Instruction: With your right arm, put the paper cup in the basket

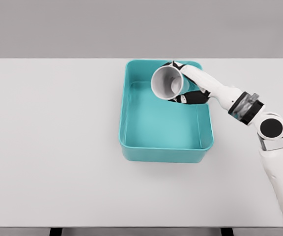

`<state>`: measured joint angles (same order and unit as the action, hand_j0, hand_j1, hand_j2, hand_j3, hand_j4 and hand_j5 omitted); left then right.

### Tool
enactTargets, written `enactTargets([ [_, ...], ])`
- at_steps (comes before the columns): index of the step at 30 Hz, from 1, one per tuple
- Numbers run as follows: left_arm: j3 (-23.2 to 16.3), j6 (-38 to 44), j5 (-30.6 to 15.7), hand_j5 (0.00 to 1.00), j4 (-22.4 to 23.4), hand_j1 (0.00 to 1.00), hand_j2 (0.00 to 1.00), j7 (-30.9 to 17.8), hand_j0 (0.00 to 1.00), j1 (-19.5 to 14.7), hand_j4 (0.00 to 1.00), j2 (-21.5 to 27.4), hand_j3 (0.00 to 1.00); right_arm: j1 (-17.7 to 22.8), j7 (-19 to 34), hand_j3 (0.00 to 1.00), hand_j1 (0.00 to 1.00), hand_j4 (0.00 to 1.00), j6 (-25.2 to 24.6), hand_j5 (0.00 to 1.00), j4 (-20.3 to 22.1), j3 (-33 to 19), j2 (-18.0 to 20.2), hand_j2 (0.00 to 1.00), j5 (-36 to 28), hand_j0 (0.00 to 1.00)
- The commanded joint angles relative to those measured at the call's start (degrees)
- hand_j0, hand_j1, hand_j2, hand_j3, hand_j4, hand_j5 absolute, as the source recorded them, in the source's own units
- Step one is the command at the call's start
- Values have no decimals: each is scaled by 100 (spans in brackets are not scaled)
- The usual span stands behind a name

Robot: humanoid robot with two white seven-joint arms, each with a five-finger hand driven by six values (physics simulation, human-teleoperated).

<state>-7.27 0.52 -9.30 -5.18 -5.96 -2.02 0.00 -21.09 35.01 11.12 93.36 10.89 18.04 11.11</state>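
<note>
Head view gives me the right hand (183,86) curled tight around the paper cup (168,82), its fingers wrapped on the cup's side wall with dark fingertips (182,99) showing just under it. I read that as a firm grasp, not a loose touch. The cup is tipped on its side, its open mouth turned toward the camera and toward the side away from the wrist, so I look straight into its white inside. It sits at the far end of the hand, beyond the knuckles, over the middle of the teal basket's far end. I cannot tell whether the cup touches the basket's wall or floor. The basket rests on the white tabletop (53,142), below and in front of the hand. I count 1 cup, 1 basket and 1 arm in sight.
</note>
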Motion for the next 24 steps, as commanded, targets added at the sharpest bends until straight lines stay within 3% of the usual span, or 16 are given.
enactTargets([
  [1, -3, 0, -2, 100, -1, 100, 100, -1, 100, 0, 100, 0, 100, -9, -1, 55, 55, 55, -23, 55, -2, 168, 15, 55, 286, 55],
  [12, -2, 0, -2, 100, -1, 100, 100, -1, 100, 0, 100, 0, 100, -106, -1, 57, 57, 57, -295, 57, -2, 494, 218, 57, 945, 57],
  [13, -3, 0, -2, 100, -1, 100, 100, -1, 100, 0, 100, 0, 100, -106, -1, 63, 63, 63, -295, 63, -2, 494, 218, 63, 963, 63],
  [14, 6, 0, -2, 100, -1, 100, 100, -1, 100, 0, 100, 0, 100, -106, -1, 85, 85, 85, -295, 85, -2, 494, 218, 85, 963, 85],
  [16, -3, 0, -2, 100, -1, 100, 100, -1, 100, 0, 100, 0, 100, -106, -1, 97, 97, 97, -348, 97, 7, 494, 218, 97, 972, 97],
  [24, -3, 0, -2, 100, -1, 100, 100, -1, 100, 0, 100, 0, 100, -106, -1, 99, 99, 99, -471, 99, 270, 502, 341, 99, 954, 99],
])
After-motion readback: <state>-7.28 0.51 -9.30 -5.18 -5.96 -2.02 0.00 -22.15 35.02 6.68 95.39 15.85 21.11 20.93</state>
